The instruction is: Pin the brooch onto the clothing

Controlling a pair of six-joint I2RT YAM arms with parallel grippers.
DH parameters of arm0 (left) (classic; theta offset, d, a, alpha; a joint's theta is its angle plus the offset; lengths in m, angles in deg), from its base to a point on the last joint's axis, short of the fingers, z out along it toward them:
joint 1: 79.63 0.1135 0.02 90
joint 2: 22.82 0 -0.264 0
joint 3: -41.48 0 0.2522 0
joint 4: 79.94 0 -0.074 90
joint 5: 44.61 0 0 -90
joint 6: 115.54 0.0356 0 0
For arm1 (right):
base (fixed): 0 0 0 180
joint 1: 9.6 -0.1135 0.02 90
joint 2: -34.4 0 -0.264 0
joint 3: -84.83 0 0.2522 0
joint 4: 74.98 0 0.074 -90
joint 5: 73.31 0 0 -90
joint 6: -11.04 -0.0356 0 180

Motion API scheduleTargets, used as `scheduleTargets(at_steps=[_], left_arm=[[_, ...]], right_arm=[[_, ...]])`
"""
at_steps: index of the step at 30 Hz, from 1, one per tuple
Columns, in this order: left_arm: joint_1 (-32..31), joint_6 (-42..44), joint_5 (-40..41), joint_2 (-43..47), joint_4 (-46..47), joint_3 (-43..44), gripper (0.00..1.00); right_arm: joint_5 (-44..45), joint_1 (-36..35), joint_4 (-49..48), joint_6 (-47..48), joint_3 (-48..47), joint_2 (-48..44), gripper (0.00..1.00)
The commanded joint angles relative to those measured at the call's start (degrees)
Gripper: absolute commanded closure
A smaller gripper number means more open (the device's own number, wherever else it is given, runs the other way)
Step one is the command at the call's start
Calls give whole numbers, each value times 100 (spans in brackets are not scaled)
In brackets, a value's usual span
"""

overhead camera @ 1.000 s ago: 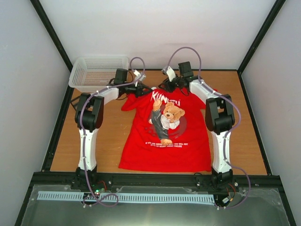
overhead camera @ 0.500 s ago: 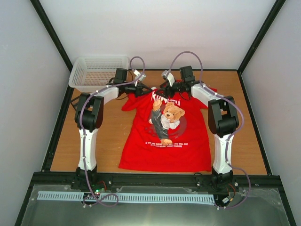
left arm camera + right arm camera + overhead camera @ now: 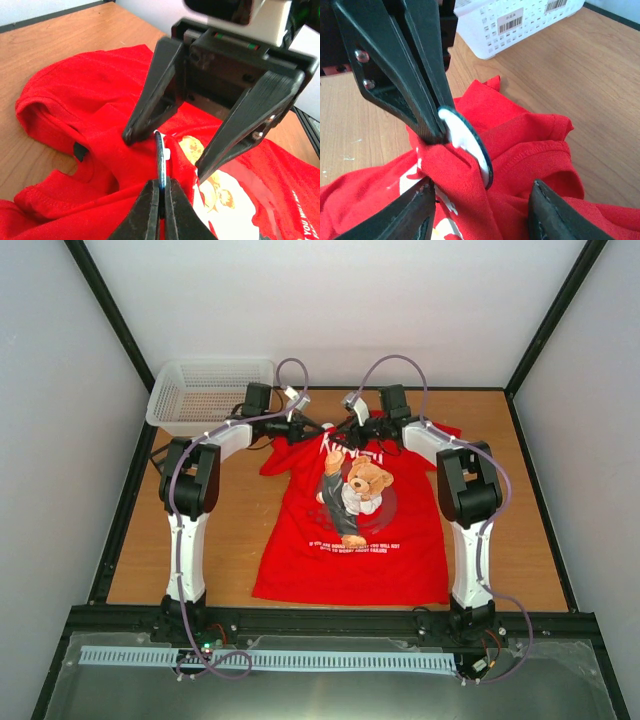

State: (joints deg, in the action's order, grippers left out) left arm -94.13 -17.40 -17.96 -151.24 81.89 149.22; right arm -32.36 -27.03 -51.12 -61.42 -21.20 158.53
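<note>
Since a second ago our right arm (image 3: 458,490) has swung its wrist leftward, closer to the left one, above the collar. We see the wooden table (image 3: 540,490) with the red T-shirt (image 3: 350,550) lying flat on it, print up, its collar end bunched into a raised fold. A white mesh basket (image 3: 205,390) sits at the far left corner. Our right gripper (image 3: 482,186) is spread wide, its fingers straddling the fold. Our left gripper (image 3: 161,187) is pressed together, pinching the brooch (image 3: 160,155) by its rim. The brooch stands upright, its lower edge against the lifted red fabric just below the collar.
</note>
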Motion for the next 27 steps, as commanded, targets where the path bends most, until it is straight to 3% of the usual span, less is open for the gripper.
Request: scheduleTargets(at_steps=[1,6,11,17,27], left_arm=[[42,121,-169,34,-6,306,99],[44,151,-229,55,-13,282,99],[48,174,-107,196,224,93,99],[43,57,-310,241,487,93,99],[-4,39,-607,96,381,70,100]], right_arm=[[41,-81,-390,-314,102,171,53],[177,-135,-527,-563,21,322,66],[101,-146,-130,-601,-398,612,86],[190,-169,3,-577,-506,763,95],[656,-343,-39,-778,-832,875,97]])
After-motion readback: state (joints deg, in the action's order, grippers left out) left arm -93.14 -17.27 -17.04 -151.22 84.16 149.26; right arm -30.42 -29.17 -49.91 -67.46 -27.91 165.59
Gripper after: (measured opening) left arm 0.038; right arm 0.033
